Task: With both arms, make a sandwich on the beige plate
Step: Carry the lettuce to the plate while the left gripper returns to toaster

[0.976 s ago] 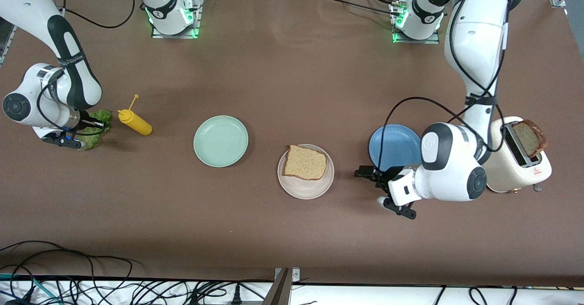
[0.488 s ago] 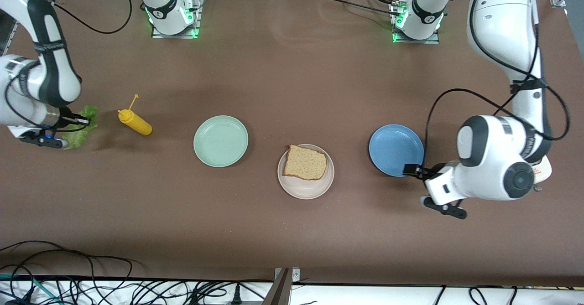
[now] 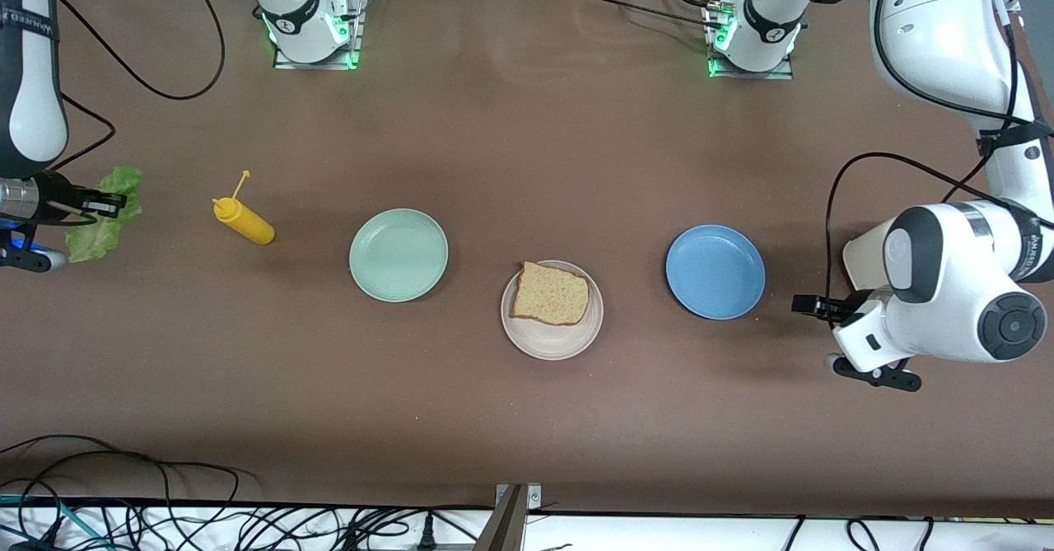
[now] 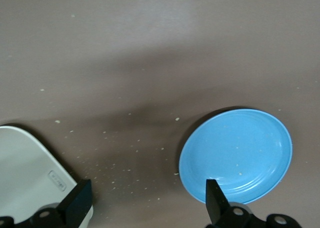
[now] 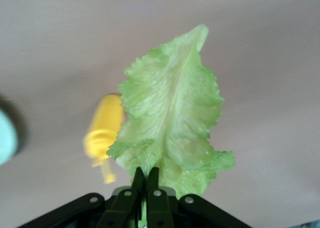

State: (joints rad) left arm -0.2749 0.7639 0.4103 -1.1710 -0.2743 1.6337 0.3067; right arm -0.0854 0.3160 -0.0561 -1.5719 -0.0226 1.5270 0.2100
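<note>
Two claws are moving apart: the right claw (image 3: 111,202) is pinching tight on the lettuce leaf (image 3: 103,213), now lifted off the bench (image 3: 527,139) for the bread slice (image 3: 550,293) on the beige plate (image 3: 552,342), while the left claw (image 3: 811,305), spread wide and empty, is retreating past the blue plate (image 3: 715,271).

From the left wrist camera, the two black fingertips of the left gripper (image 4: 147,203) poke up at the bottom edge, standing wide apart with bare brown table (image 4: 150,52) between them. A blue plate (image 4: 236,155) lies at lower right. A white, rounded object (image 4: 30,175), partly cut off, fills the lower left corner; pale crumbs dot the tabletop.
</note>
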